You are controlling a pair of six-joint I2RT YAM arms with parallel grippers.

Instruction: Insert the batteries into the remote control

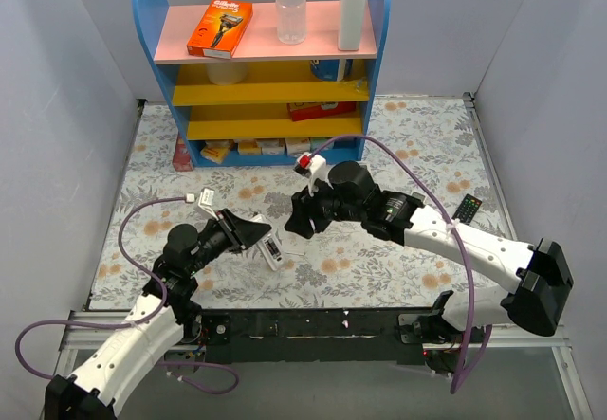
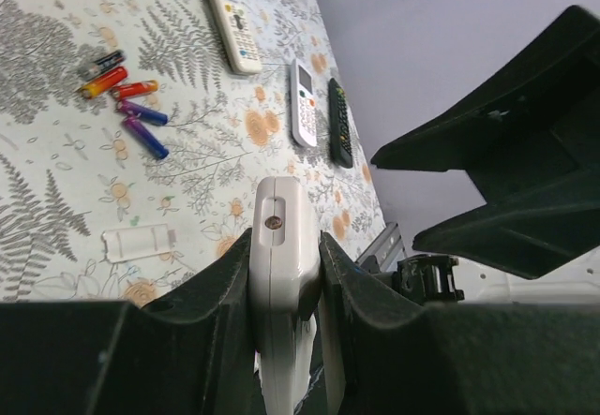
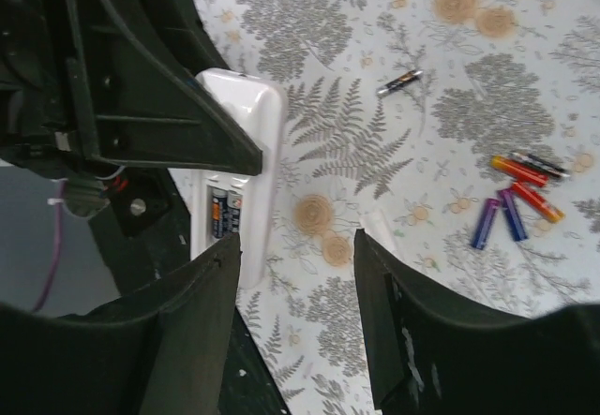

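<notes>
My left gripper (image 1: 254, 234) is shut on the long white remote control (image 1: 273, 251) and holds it by its sides, as the left wrist view shows (image 2: 278, 246). In the right wrist view the remote (image 3: 246, 143) has its back compartment open, with two batteries (image 3: 223, 214) seated in it. My right gripper (image 3: 298, 246) is open and empty, hovering just right of the remote (image 1: 300, 221). Several loose red, blue and dark batteries (image 3: 520, 195) lie in a cluster on the cloth, also seen in the left wrist view (image 2: 127, 96). One dark battery (image 3: 399, 81) lies apart.
The white battery cover (image 2: 139, 242) lies on the floral cloth. Two white remotes with buttons (image 2: 232, 17) (image 2: 302, 101) and a small black remote (image 2: 340, 123) (image 1: 468, 209) lie beyond. A blue shelf (image 1: 266, 69) stands at the back.
</notes>
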